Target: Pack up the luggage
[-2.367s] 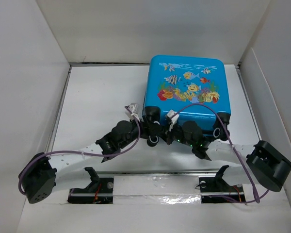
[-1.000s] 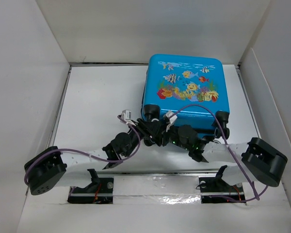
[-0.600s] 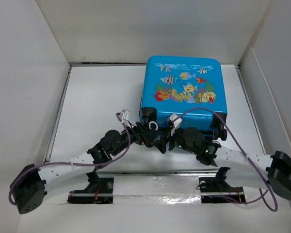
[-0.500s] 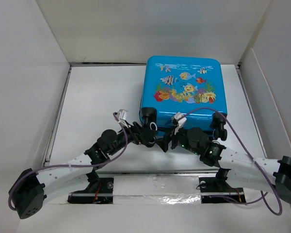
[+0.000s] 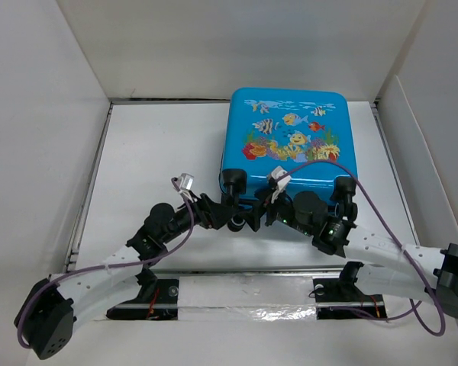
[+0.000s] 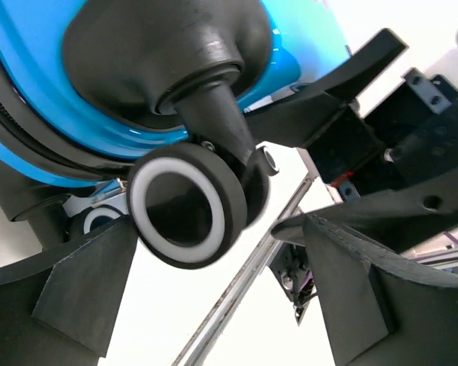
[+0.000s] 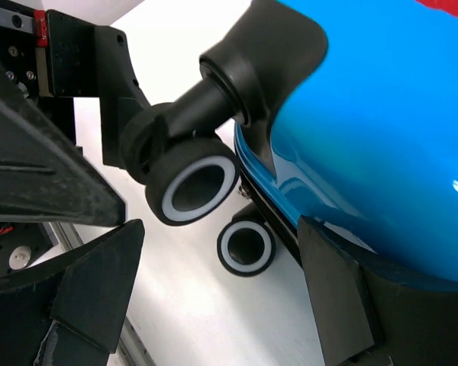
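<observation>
The luggage (image 5: 290, 145) is a bright-blue hard-shell suitcase with a fish print. It lies shut and flat at the back right of the table, its black wheels toward me. My left gripper (image 5: 227, 216) and right gripper (image 5: 255, 216) meet tip to tip at its near-left corner, both open. In the left wrist view a black wheel with a white ring (image 6: 187, 202) hangs just past my left gripper (image 6: 214, 305), close to the left finger (image 6: 69, 297). The right wrist view shows that wheel (image 7: 191, 187), a second wheel (image 7: 246, 248) and the blue shell (image 7: 382, 114) beyond my right gripper (image 7: 214, 313). Neither holds anything.
White walls close in the table on the left, back and right. A metal rail (image 5: 244, 268) runs along the near edge in front of the arm bases. The suitcase's other near wheel (image 5: 345, 191) sits beside the right arm's wrist. Bare tabletop (image 5: 153, 152) lies left of the suitcase.
Both grippers have opened wide, the left from partly closed, the right from shut. The right gripper has risen, elbows swung outward. The suitcase has shifted slightly left.
</observation>
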